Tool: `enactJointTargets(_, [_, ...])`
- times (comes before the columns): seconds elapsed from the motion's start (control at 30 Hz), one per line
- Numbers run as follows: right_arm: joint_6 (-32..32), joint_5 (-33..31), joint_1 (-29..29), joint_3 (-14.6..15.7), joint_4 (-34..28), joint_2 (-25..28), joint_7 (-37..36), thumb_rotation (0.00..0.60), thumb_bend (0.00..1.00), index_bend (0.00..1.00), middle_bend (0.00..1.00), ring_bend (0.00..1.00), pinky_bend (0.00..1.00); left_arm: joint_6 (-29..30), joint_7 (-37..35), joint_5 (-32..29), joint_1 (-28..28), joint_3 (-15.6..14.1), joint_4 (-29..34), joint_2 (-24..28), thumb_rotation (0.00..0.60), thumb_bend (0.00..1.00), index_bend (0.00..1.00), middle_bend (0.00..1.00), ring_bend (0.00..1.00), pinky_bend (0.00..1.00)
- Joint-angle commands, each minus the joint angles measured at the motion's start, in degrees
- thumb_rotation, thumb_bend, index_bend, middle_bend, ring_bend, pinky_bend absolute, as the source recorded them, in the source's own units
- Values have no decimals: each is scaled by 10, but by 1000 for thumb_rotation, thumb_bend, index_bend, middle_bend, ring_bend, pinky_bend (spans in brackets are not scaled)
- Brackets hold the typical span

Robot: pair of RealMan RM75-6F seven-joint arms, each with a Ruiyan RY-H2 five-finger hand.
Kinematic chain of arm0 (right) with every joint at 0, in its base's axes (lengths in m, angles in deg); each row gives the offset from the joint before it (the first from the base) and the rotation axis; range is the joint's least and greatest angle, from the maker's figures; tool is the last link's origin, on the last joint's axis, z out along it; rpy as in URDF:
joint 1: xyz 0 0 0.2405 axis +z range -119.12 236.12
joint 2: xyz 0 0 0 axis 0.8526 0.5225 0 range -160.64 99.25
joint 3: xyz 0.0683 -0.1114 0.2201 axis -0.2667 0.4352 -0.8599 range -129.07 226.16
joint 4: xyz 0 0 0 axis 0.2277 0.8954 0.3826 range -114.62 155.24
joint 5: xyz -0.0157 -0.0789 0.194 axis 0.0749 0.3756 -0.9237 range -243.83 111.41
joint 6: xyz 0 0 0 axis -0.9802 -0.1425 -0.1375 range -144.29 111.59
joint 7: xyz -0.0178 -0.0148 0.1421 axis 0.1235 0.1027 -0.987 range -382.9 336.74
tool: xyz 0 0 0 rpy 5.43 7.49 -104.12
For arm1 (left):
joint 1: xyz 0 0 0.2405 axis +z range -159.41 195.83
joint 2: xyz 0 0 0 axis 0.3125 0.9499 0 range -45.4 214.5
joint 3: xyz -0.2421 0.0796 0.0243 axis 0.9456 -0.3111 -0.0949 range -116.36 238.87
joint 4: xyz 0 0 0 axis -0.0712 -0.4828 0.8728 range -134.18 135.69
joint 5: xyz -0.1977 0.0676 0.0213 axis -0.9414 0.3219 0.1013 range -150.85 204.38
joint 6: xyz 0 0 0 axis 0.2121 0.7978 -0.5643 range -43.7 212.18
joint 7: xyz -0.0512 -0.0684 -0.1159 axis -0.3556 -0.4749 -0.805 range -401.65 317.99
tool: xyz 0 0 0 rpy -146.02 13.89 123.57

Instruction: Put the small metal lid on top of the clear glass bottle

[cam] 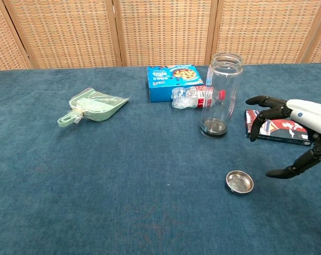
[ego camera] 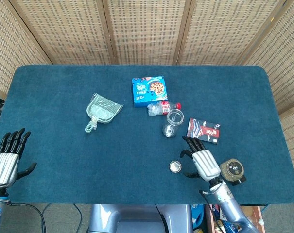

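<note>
The small round metal lid (ego camera: 175, 167) (cam: 239, 182) lies flat on the blue cloth near the front edge. The clear glass bottle (ego camera: 173, 123) (cam: 220, 94) stands upright behind it, mouth uncovered. My right hand (ego camera: 200, 160) (cam: 295, 126) hovers just right of the lid, fingers spread and holding nothing, thumb low toward the cloth. My left hand (ego camera: 7, 158) rests open at the table's front left corner, far from both objects; the chest view does not show it.
A crushed plastic bottle (ego camera: 161, 107) with a red cap lies right behind the glass bottle, with a blue box (ego camera: 149, 90) behind it. A dark booklet (ego camera: 203, 130) lies right of the bottle. A green dustpan (ego camera: 102, 111) sits at centre left.
</note>
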Motion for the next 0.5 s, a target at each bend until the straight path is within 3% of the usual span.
enactJointTargets(0.03, [3, -5, 3, 0, 7, -9, 3, 600, 244, 480, 141, 0, 121, 0, 0, 0, 0, 0, 0, 0, 600, 238, 0, 0, 0, 0])
enactJointTargets(0.5, [10, -15, 13, 1, 28, -38, 17, 600, 346, 503, 153, 0, 127, 0, 3, 7, -1, -4, 2, -2, 600, 238, 0, 0, 0, 0])
